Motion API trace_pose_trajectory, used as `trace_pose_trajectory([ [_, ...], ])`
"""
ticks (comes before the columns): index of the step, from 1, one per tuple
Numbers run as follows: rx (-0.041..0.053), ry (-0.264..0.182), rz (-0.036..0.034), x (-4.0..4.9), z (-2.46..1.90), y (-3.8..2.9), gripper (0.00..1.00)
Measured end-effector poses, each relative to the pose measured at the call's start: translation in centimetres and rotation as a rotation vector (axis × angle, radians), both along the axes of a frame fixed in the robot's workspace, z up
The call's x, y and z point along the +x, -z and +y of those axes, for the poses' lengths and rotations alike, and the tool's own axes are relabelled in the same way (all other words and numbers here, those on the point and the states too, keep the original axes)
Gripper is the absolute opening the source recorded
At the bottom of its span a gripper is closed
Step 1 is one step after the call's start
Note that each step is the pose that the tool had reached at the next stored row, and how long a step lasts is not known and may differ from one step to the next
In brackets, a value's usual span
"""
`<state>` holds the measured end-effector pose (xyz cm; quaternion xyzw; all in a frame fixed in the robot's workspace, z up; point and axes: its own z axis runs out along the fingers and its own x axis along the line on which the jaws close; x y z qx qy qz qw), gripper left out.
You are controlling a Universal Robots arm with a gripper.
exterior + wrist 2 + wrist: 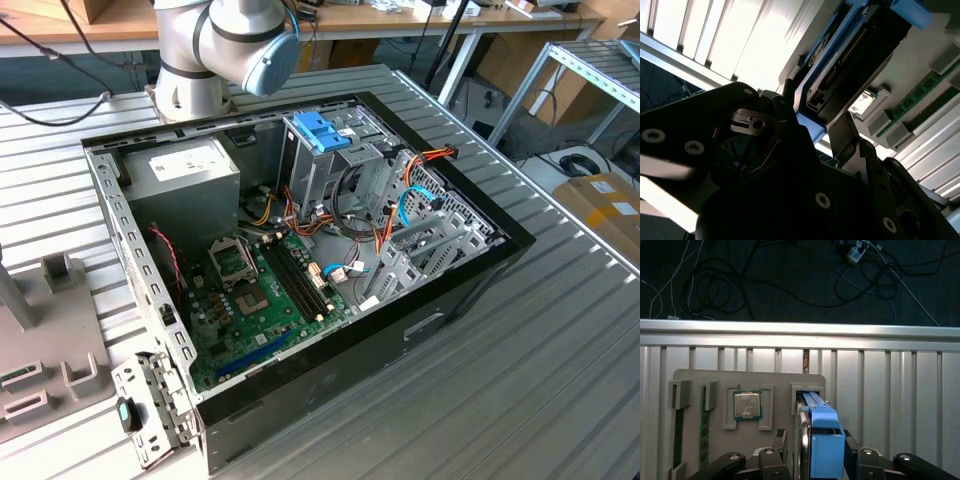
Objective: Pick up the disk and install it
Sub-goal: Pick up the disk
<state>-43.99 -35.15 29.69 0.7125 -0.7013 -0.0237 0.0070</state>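
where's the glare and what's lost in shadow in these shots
Second wrist view: the table slats blow out to white, the gripper is almost a black silhouette, and the disk face sits in shadow. First wrist view: even light, the disk's blue rail reads clearly. Exterior view: soft even light, mild sheen on the table.

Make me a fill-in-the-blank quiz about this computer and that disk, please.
1. The disk has a carrier rail coloured ____.
2. The holder beside it, which carries a square chip, is coloured ____.
3. The computer case lies with its side ____, so the circuit board shows.
4. That board is coloured ____.
Missing words: blue; grey; open; green.
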Motion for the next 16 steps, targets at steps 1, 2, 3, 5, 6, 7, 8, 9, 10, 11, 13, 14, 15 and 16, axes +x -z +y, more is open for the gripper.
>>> trace_pose_trajectory([
  [1,0.0,0.0,0.0,-0.02,0.01,0.12,0.54],
  [2,0.0,0.0,-0.0001,-0.02,0.01,0.19,0.54],
  [3,0.0,0.0,-0.0001,-0.03,0.01,0.29,0.54],
  [5,0.0,0.0,0.0,-0.03,0.01,0.49,0.54],
  [6,0.0,0.0,0.0,-0.03,0.01,0.55,0.54],
  [7,-0.0002,0.0,0.0003,-0.04,0.01,0.56,0.54],
  [8,-0.0001,0.0,0.0003,-0.04,0.01,0.57,0.54],
  [9,0.0,0.0,0.0,-0.03,0.01,0.59,0.54],
  [10,0.0,0.0,0.0,-0.03,0.01,0.59,0.54],
  [11,0.0,0.0,0.0,-0.03,0.01,0.59,0.54],
  [13,0.0,0.0,0.0,-0.03,0.01,0.6,0.54],
  [14,0.0,0.0,0.0,-0.03,0.01,0.6,0.46],
  [15,-0.0001,0.0,0.0001,-0.04,0.01,0.6,0.46],
  [16,-0.0001,0.0,0.0001,-0.03,0.01,0.6,0.4],
])
